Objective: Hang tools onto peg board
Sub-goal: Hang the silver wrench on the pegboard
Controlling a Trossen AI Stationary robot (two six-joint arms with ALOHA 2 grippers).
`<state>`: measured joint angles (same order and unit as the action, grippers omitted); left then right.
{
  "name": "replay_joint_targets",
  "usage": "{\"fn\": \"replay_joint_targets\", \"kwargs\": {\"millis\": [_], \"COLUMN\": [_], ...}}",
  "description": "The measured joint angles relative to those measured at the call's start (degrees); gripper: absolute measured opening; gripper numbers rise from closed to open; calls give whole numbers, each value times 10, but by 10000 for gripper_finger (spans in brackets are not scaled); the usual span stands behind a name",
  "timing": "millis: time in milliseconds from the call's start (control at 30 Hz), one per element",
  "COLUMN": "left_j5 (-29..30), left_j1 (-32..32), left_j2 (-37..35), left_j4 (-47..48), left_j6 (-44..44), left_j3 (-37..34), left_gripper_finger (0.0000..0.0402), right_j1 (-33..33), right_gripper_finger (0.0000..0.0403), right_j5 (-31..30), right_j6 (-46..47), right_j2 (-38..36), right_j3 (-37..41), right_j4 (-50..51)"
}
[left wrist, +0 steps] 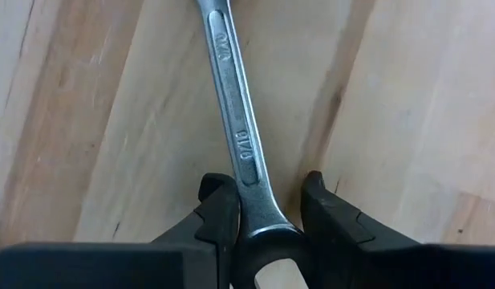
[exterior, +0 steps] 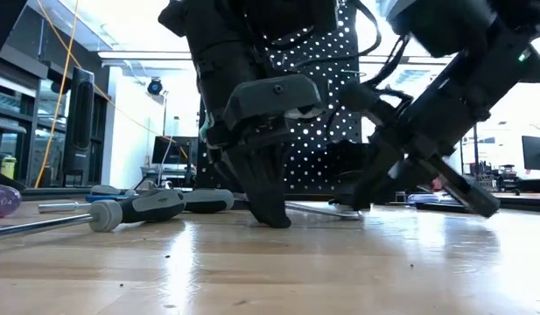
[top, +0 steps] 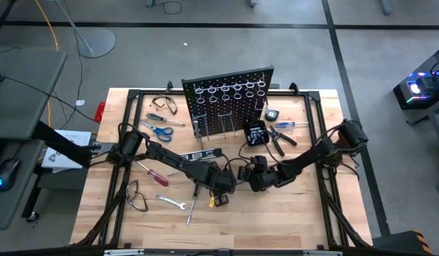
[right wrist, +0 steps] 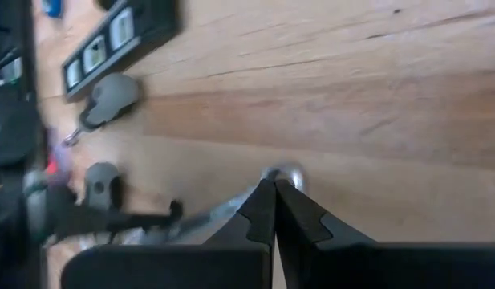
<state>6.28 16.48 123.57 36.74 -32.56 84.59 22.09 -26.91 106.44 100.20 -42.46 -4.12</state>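
Silver wrench (left wrist: 235, 132) flat on wooden table (left wrist: 407, 120), between left gripper (left wrist: 269, 210) jaws

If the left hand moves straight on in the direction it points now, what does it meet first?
The left hand points down at the table, its fingers on either side of a silver wrench. It would meet the wooden tabletop almost at once; the low view suggests the tips are already touching it.

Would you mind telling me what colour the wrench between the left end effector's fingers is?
Silver, bare metal; the wrench shows best in the left wrist view.
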Motion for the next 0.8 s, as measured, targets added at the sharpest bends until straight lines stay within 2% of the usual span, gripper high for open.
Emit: {"fn": "replay_joint_targets", "kwargs": {"millis": [300,500,667,800], "left_j5": [38,72,138,203], "left_j1": [-2,26,86,166], "left_j2": [-45,-118,-204,-259], "left_j4": [65,124,158,187], "left_j6": [-3,-27,-136,-243], "left_j3": [-5,-10,-22,-24], "left_gripper_finger": [102,102,102,102], "right_j1": [15,32,43,47], "right_gripper_finger": [0,0,0,0], "right_j5": [-37,-81,-102,-125], "right_j6": [-80,-147,-184,-185], "right_j2": [-68,-126,-171,-196], "right_j3": [0,-2,-2,-2], "right_j4": [-2,31,69,100]}}
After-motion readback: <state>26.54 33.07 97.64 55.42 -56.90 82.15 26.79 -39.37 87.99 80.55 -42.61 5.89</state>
